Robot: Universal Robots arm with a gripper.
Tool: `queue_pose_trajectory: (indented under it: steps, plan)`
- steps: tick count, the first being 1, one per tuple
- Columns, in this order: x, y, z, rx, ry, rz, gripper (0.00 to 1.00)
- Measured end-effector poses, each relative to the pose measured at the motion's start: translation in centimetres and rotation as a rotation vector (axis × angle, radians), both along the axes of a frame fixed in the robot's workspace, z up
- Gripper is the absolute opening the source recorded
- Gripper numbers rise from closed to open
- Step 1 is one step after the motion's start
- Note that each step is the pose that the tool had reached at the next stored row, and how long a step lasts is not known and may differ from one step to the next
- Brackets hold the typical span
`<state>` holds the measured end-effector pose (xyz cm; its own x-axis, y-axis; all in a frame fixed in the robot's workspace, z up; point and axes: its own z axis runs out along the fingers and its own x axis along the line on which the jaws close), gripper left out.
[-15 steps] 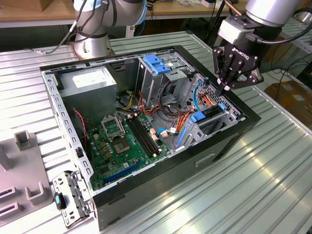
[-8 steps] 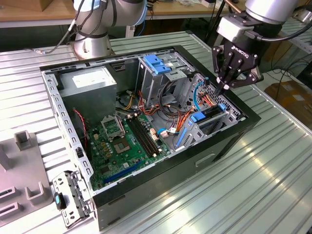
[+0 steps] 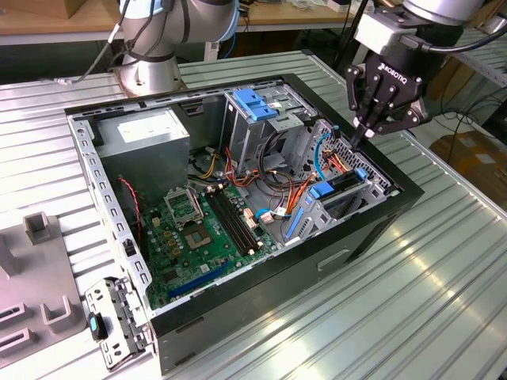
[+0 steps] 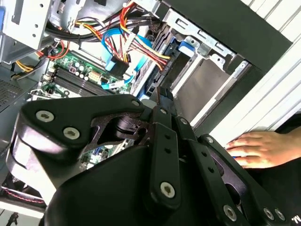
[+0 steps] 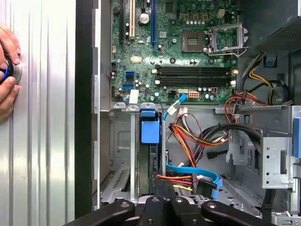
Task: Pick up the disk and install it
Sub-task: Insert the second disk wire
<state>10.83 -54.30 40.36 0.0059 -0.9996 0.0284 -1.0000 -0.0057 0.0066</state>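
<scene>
Hovering hand [image 3: 358,141]: fingers pressed together with nothing between them, pointing down just above the front corner of the open computer case [image 3: 372,229]; fingertips also show in both wrist views [image 4: 162,92] [image 5: 163,184].
Arm pose: wrist near vertical over the case's edge at the exterior view's right.
Disk [image 3: 342,184]: seated on edge in the lower drive bay at that front corner, dark slab between blue rail ends, right below the fingertips; whether they touch it I cannot tell.
Writing: white lettering [image 3: 392,73] on the hand's black body; white sticker on the grey power supply [image 3: 146,128], print too small to read.
Drive cage [image 3: 257,119]: upright, blue handle on top, beside the bay.
Motherboard [image 3: 202,229]: green, flat on the case floor.
Cables [image 5: 197,136]: red, orange, yellow and blue bundle near the bay.
Person: fingers [image 4: 261,148] resting on the ribbed metal worktop [image 3: 444,277] beside the case.
</scene>
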Motion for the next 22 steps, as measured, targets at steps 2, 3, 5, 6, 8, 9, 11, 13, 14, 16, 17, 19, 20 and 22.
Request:
queue_pose_trajectory:
  steps: [2,3,5,6,8,9,11,13,14,16,17,19,20,22]
  plan:
    - [-0.21,0.18,0.0,0.0,0.0,0.0,0.11]
    - [-0.22,0.42,0.01,-0.0002,0.0,0.0,0.11]
    - [-0.22,1.42,0.0,-0.0001,0.0,0.0,0.11]
    - [-0.23,1.89,0.0,-0.0003,0.0,0.0,0.11]
    - [-0.23,2.64,0.0,-0.0015,0.0,0.0,0.11]
    - [-0.22,2.94,0.0,-0.0029,0.0,0.0,0.11]
    - [-0.22,3.32,0.01,-0.013,0.0,0.0,0.11]
    - [-0.22,4.52,0.0,-0.0279,0.0,0.0,0.11]
    - [-0.22,4.86,0.0,-0.0332,0.0,0.0,0.11]
    - [-0.22,5.16,-0.02,-0.0426,0.0,0.0,0.11]
    - [-0.22,5.21,-0.04,-0.0446,0.0,0.0,0.11]
    - [-0.22,5.33,-0.08,-0.0528,0.0,0.0,0.24]
    - [-0.22,5.43,-0.11,-0.0621,0.0,0.0,0.24]
    - [-0.22,5.64,-0.17,-0.0755,0.0,0.0,0.29]
